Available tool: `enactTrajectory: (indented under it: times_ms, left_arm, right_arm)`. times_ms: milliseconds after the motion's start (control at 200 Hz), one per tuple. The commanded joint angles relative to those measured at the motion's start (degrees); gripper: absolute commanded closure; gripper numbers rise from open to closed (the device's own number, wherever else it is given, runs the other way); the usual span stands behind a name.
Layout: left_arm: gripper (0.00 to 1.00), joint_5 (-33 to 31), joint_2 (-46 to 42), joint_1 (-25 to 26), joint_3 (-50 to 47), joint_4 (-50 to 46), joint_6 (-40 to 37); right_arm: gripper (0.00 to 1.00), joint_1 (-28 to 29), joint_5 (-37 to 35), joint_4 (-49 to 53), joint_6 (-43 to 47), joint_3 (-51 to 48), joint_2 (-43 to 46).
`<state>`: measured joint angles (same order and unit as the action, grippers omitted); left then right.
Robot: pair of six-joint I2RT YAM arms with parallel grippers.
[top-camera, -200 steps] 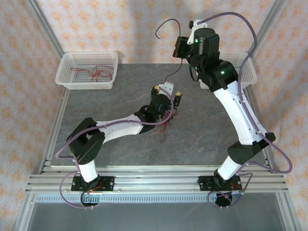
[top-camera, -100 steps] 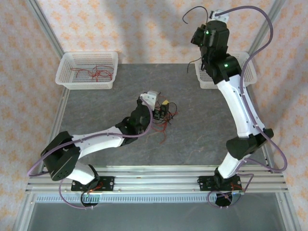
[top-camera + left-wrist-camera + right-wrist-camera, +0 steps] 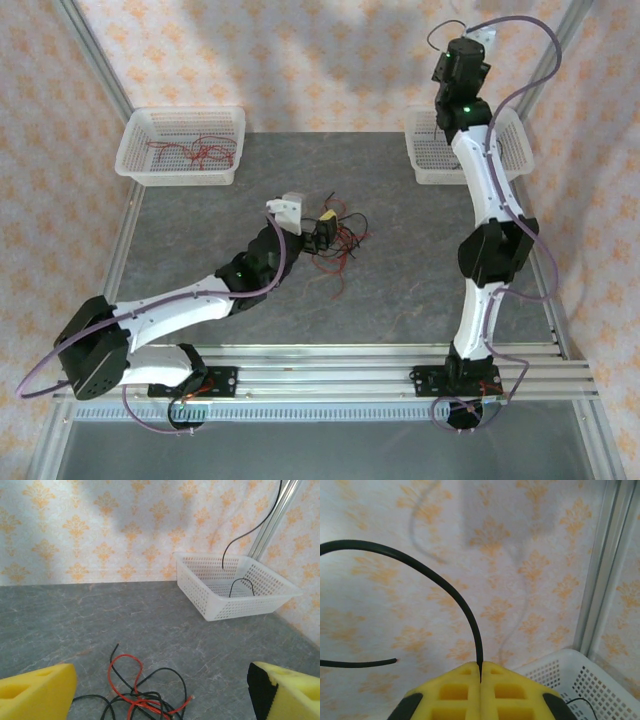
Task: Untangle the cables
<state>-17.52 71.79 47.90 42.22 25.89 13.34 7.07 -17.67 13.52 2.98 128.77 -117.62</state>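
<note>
- Several red cables [image 3: 195, 152] already lying sorted in the left basket [image 3: 180, 110] at the far edge of the worktop [image 3: 200, 230].
- One loose black cable [image 3: 241, 584] curled in the bottom of the right basket [image 3: 250, 609], apart from the reds.
- Pinched in the right end effector [image 3: 480, 676], pads closed tight on it: a held black cable [image 3: 451, 582], raised high above the right basket and arching away from the pads, its free end dangling.
- Spread wide and gripping nothing: the left end effector [image 3: 325, 232], raised over the middle of the worktop.
- Left to do: a knot of red and black cables [image 3: 142, 692] on the worktop just ahead of the left fingers, red looped through black, several strands of each.
- Partly done, as a judgement: colours going to separate baskets, one black strand freed and ready to drop, the central heap not yet pulled apart.
- Hard to count the strands in the knot; too thin and overlapped.
</note>
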Motion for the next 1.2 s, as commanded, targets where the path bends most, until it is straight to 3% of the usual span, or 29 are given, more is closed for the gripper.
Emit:
enactTrajectory:
  times_ms: [0, 285, 521, 676, 871, 1196]
  left_arm:
    - [0.1, -0.5, -1.9, 0.1, -2.0, -2.0, 2.7]
    - [0.1, -1.7, -4.0, 0.1, -1.9, -5.8, 5.5]
    - [0.1, -2.5, -4.7, 0.1, 0.6, -10.0, 5.5]
    - [0.11, -2.8, -4.3, 0.1, 2.0, -11.8, 5.6]
    - [0.11, -2.5, -3.5, 0.1, 3.7, -13.4, 6.1]
    - [0.1, -1.1, 0.6, 0.0, 7.6, -19.9, 8.9]
  right_arm:
    - [1.0, -1.3, -1.3, -3.7, 1.9, 3.3, -2.6]
    - [1.0, -6.1, 2.0, 2.5, -1.1, 3.7, -11.7]
    - [1.0, -11.4, 10.3, 14.6, -8.5, 7.7, -21.4]
    - [1.0, -14.0, 16.1, 17.2, -12.5, 8.1, -25.5]
    - [1.0, -14.8, 18.1, 18.0, -13.3, 9.8, -28.1]
    - [0.52, -15.0, 19.9, 18.9, -14.0, 11.7, -26.1]
